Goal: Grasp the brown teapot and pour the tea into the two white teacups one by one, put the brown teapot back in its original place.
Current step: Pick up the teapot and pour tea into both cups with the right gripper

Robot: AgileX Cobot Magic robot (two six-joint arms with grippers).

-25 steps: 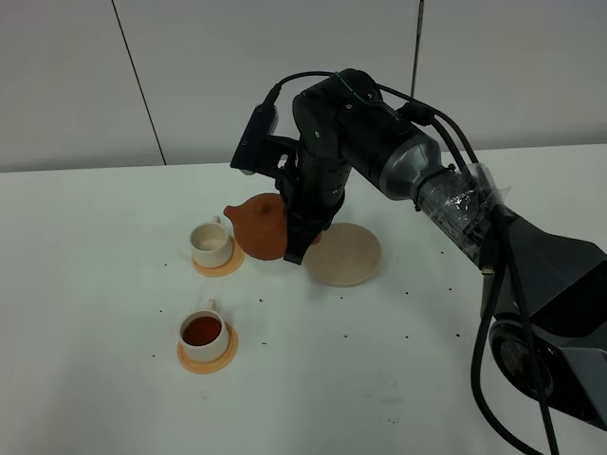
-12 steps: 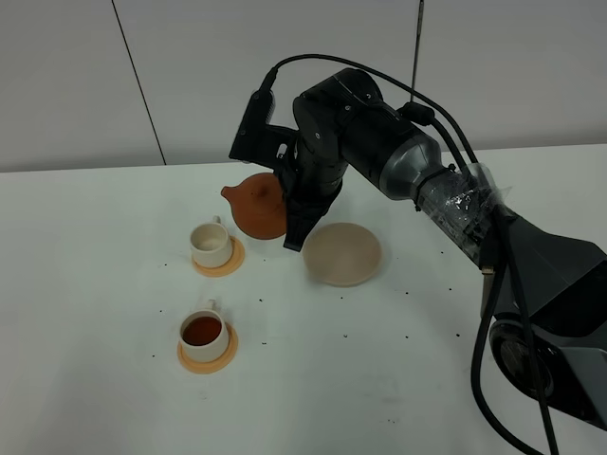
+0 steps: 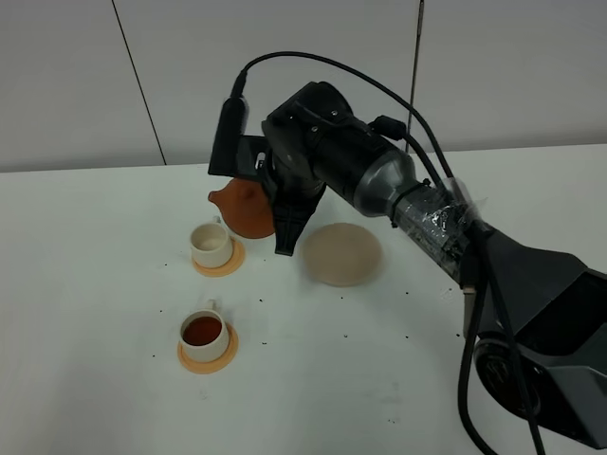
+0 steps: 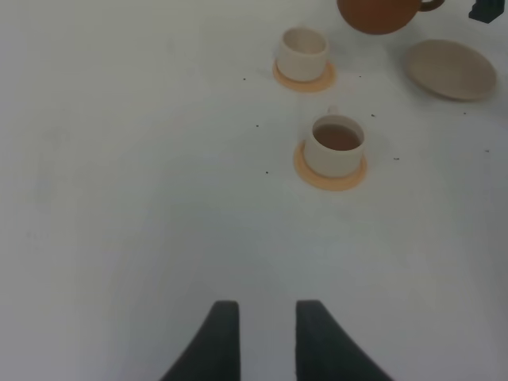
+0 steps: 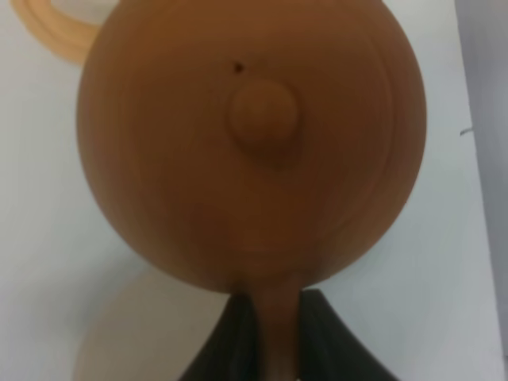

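Observation:
The brown teapot (image 3: 242,209) hangs tilted above the table, just behind the far white teacup (image 3: 211,245), its spout pointing left. My right gripper (image 3: 277,216) is shut on its loop handle; in the right wrist view the round body and knobbed lid (image 5: 262,111) fill the frame and the handle sits between the dark fingers (image 5: 230,337). The near white teacup (image 3: 203,331) holds dark tea. The far cup's inside looks pale. The beige saucer (image 3: 341,253) lies bare to the right. My left gripper (image 4: 262,337) is held high over bare table, open, holding nothing.
Each cup stands on an orange coaster (image 3: 220,265). Small dark specks dot the white table (image 3: 114,284). The right arm's bulky wrist and cables (image 3: 332,152) loom over the saucer. A grey panelled wall stands behind.
The right arm has carried the teapot up and to the left, from beside the saucer to behind the far cup. The saucer is now uncovered.

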